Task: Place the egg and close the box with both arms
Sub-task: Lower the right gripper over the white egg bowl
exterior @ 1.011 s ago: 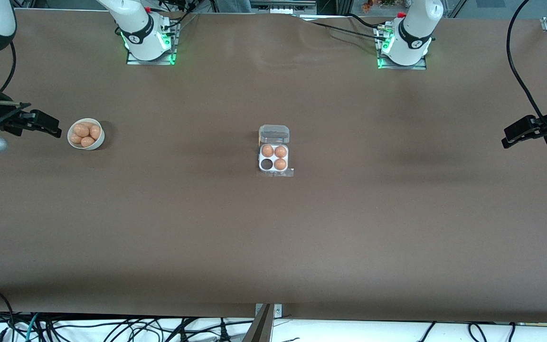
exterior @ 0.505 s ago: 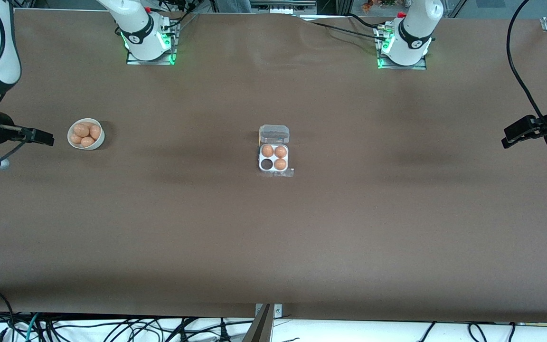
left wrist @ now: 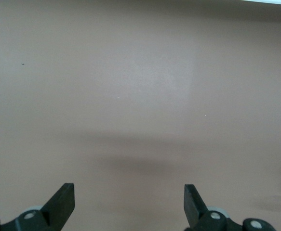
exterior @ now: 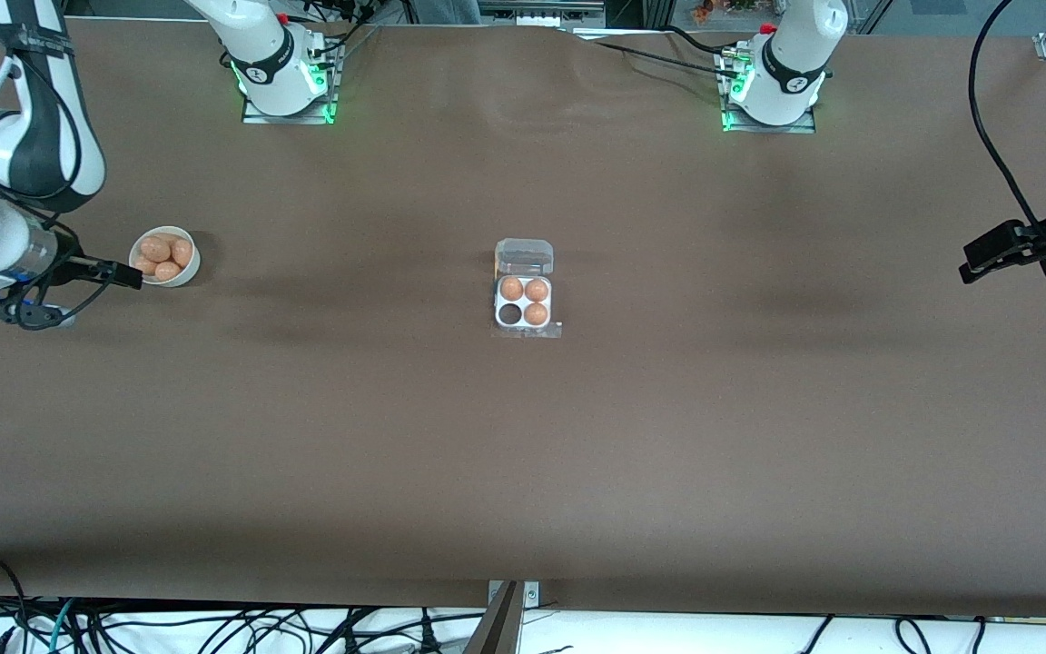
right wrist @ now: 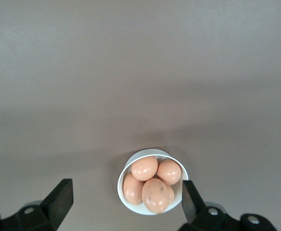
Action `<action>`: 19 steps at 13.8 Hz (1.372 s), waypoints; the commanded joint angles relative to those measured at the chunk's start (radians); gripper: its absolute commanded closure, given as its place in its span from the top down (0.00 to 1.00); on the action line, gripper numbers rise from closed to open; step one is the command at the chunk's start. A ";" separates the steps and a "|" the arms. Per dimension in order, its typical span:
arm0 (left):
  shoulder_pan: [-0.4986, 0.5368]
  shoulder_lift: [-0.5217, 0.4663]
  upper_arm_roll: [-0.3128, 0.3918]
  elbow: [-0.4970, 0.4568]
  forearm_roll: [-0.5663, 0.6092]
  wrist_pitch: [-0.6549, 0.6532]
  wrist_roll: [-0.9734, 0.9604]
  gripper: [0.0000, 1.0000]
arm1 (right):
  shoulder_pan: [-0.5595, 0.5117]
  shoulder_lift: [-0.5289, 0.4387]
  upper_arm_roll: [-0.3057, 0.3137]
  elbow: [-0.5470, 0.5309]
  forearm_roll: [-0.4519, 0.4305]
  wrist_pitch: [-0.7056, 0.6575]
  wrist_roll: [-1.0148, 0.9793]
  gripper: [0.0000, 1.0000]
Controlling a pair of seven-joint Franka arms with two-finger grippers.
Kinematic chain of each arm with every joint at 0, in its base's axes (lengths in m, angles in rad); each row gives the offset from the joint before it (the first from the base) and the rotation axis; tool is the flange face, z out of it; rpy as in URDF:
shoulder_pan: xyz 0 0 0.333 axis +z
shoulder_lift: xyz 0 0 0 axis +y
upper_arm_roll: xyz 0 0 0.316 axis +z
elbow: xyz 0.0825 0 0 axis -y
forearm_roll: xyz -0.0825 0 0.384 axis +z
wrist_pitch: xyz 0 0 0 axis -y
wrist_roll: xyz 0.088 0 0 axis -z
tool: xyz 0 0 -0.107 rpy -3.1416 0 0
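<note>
At the right arm's end of the table, the right gripper (exterior: 128,272) hangs just beside the white bowl (exterior: 187,269), jaws apart and empty; in the right wrist view the bowl (right wrist: 126,197) sits between its fingertips (right wrist: 61,197), holding a pile of eggs (right wrist: 152,185). Eggs in the bowl (exterior: 162,257) look alike, none held. No readable writing or labels anywhere. Mid-table, the box (exterior: 525,313) lies with its clear lid (exterior: 524,257) open, three eggs in its cells, the empty cell (exterior: 510,314) being the one nearer the camera, toward the right arm's end. Left gripper (exterior: 977,259) waits over the left arm's end of the table, well apart from the box, jaws apart, empty (left wrist: 129,204). Versus a second ago: right gripper has come closer to the bowl, the arm swung over; left gripper, bowl and box unchanged.
</note>
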 commanded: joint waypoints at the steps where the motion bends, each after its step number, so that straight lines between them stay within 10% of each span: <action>1: 0.002 0.002 -0.006 0.022 0.024 -0.021 0.014 1.00 | -0.003 -0.106 -0.027 -0.189 -0.017 0.130 -0.010 1.00; 19: 0.002 0.002 -0.007 0.021 0.024 -0.021 0.013 1.00 | -0.003 0.002 -0.118 -0.295 -0.015 0.240 -0.107 0.98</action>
